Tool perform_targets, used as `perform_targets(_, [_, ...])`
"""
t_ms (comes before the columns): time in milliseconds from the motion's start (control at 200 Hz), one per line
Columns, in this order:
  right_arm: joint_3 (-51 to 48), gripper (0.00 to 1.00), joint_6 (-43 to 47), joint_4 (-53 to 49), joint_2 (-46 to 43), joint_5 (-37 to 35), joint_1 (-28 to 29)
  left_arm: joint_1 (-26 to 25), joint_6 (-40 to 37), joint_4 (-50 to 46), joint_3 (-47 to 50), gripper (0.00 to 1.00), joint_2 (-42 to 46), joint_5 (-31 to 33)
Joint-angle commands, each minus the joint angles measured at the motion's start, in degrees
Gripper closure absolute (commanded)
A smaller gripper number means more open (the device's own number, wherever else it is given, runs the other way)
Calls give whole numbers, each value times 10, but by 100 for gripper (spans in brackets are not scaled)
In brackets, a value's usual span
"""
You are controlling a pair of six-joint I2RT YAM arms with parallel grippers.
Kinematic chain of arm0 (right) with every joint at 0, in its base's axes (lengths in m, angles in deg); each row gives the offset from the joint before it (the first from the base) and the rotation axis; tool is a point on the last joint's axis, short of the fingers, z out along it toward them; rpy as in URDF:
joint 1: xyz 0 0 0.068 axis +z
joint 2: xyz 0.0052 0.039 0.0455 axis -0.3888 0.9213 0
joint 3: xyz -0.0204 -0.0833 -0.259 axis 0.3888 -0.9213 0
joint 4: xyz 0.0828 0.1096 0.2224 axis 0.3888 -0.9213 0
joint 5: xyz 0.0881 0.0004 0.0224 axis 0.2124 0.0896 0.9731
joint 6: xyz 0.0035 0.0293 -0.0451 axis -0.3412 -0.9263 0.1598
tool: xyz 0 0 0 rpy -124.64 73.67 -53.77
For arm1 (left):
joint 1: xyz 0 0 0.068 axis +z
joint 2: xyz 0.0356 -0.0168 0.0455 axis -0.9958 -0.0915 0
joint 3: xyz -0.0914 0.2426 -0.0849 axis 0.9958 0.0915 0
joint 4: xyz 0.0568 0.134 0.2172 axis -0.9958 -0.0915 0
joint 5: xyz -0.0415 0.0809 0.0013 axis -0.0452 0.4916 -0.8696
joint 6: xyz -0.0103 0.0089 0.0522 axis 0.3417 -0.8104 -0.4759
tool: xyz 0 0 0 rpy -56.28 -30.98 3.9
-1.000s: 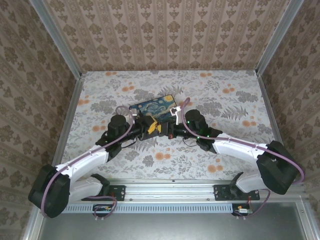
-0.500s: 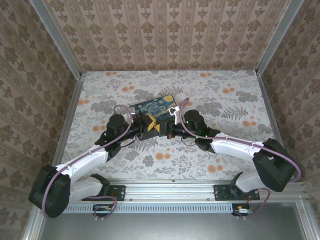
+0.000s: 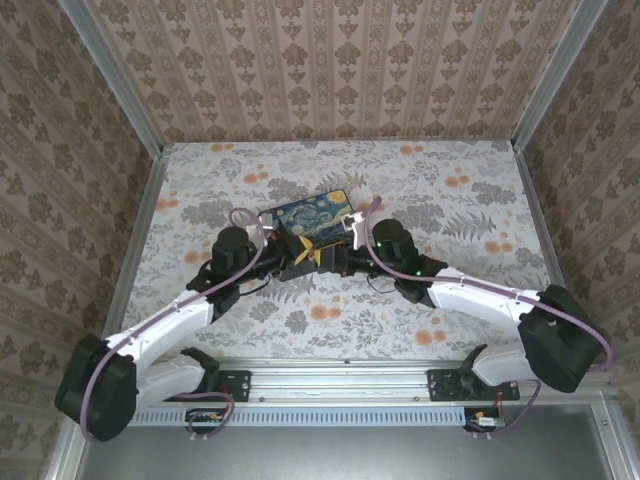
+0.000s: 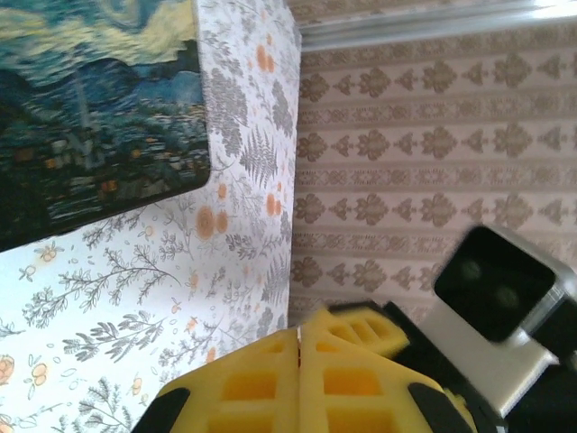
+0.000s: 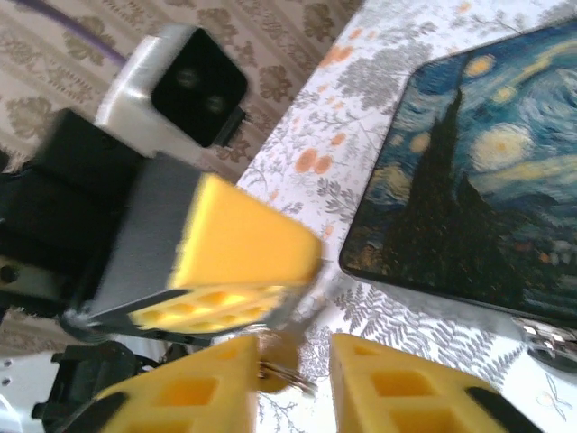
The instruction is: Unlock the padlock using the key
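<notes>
Loosened since a second ago at the right gripper (image 5: 297, 361), yellow foam fingers (image 5: 397, 388) parted; tightened at the left gripper (image 4: 298, 347), pads (image 4: 361, 388) pressed together. Pinched at the left tip, small brassy metal key on a ring (image 5: 270, 368), hanging between the right fingers above the floral-print table (image 3: 450, 200), near the rectangular Starry Night-print mat (image 3: 305, 212). At the mat's edge, shiny silver metal piece (image 5: 550, 338), too cropped to identify.

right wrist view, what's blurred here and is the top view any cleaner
Right wrist: the left gripper and the key are smeared, the painted mat only slightly soft. Left wrist: the right arm's camera block is blurred, the mat fairly sharp. Top external: evenly lit and sharp, no glare.
</notes>
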Motion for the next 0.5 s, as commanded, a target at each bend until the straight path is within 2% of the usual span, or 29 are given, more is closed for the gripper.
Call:
perform_targets(0, [-10,62,6,-31,-27,-17,-12,3,-89,-25,-39,100,25,-44])
perform_targets(160, [-16,55,-1,-3,-40,10,-13,3,-103,-5,-37,100,20,-67])
perform_targets(305, [-35,50,-34,71,-33,53,-14,3,-105,5,-36,100,19,-68])
perform_targets(490, [-47,49,-63,107,-34,55,-14,2,-117,-18,-49,100,19,-68])
